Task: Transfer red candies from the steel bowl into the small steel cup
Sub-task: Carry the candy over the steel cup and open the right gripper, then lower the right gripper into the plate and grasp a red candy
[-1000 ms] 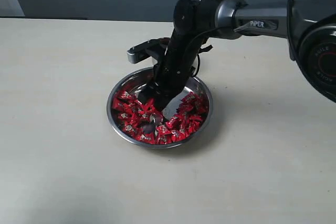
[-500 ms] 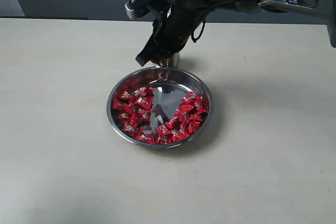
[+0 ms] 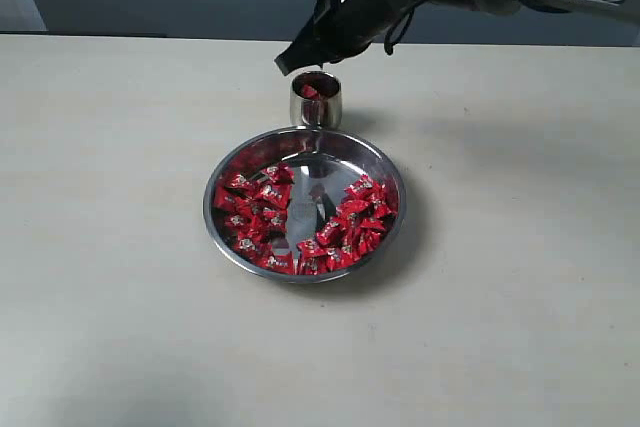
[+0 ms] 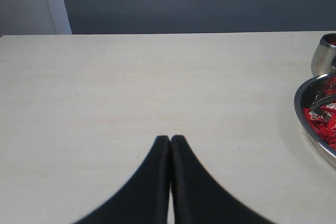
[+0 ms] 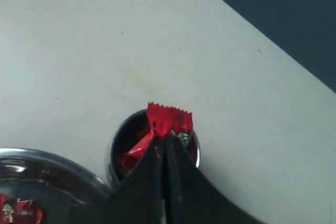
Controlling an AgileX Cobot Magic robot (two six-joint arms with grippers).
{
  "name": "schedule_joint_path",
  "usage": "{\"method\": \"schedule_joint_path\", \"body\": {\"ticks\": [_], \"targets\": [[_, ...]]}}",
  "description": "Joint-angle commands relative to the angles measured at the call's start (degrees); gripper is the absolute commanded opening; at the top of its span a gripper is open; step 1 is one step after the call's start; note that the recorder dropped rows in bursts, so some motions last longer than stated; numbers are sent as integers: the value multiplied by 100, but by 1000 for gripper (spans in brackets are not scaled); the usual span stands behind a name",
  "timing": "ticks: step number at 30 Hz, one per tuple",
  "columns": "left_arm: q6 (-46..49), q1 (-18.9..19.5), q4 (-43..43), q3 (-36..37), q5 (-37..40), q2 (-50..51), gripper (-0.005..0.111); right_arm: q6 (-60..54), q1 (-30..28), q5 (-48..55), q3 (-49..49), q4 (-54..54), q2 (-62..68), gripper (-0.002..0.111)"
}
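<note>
**A:** While the right pincer [image 5: 167,141] is clamped on that one red candy [image 5: 169,118], which step would you say is in hand?

**B:** The drop-off. The candy sticks out past the tips, and the small steel cup [image 3: 315,100] sits directly beneath them. At least one red wrapper is already inside it.

**A:** What does the next move call for?

**B:** Parting the jaws with the tips held over the cup's mouth. That mouth is narrow, so any sideways drift could send the candy onto the surface [image 3: 120,147]. I'd lower a little first.

**A:** And the rest of the red candies [image 3: 255,212]?

**B:** They lie in the steel bowl [image 3: 207,209], lower than the pincer and just beside the cup. I cannot tell whether bowl and cup touch. The candies sit in two banks with a bare strip of steel between them, so plenty are left to move.

**A:** Anything in the way?

**B:** Nothing stands between the tips and the cup. The left pincer [image 4: 170,139] has its jaws pressed together on nothing. It hangs over bare surface, well apart from the right pincer, with bowl and cup off to one side of it.
</note>
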Motion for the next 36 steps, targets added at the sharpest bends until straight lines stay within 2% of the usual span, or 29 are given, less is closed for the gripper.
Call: {"method": "schedule_joint_path", "body": {"ticks": [1, 11, 13, 17, 18, 20, 23, 26, 28, 36], "targets": [[-13, -29, 30, 17, -24, -39, 0, 48, -154, -99, -4, -38, 58, -1], [-13, -29, 30, 17, -24, -39, 0, 48, -178, -229, -4, 143, 213, 0], [-13, -29, 30, 17, -24, -39, 0, 48, -178, -229, -4, 143, 213, 6], [-13, -29, 30, 17, -24, -39, 0, 48, -178, -229, -4, 143, 213, 34], [-13, -29, 30, 17, -24, -39, 0, 48, -178, -191, -4, 143, 213, 37], [-13, -29, 30, 17, -24, -39, 0, 48, -178, -5, -4, 190, 191, 38], [-13, -29, 30, 17, -24, -39, 0, -32, -167, 839, -4, 1317, 63, 38], [-13, -29, 30, 17, -24, -39, 0, -867, -155, 1733, -4, 2338, 107, 38], [-13, -29, 30, 17, -24, -39, 0, -1199, -57, 1850, -4, 2390, 214, 38], [-13, -29, 30, 17, -24, -39, 0, -1262, 113, 1717, -4, 2458, 585, 38]]}}
